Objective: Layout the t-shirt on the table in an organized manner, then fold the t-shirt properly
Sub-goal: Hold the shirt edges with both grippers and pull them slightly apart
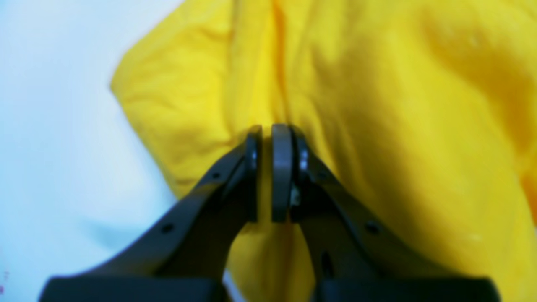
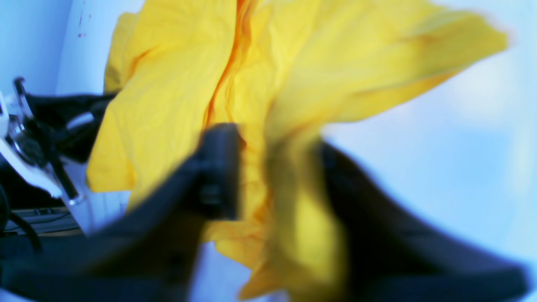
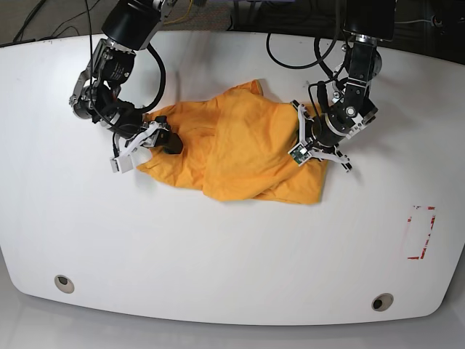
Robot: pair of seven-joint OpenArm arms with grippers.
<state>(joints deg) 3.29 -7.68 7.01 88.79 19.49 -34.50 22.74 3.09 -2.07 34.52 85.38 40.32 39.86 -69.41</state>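
Bunched mid-table (image 3: 218, 254), the thin, limp t-shirt (image 3: 232, 145) looks light and slippery to hold, best pinched at hems or shoulders; the left gripper (image 1: 271, 172) is clamped on a fold, the right gripper (image 2: 272, 176) closing around cloth.

The base view is bright and sharp, with soft glare on the glossy white counter (image 3: 218, 247) and only faint shadows. Both wrist views are bluish and out of focus; the right wrist view is smeared by motion blur.
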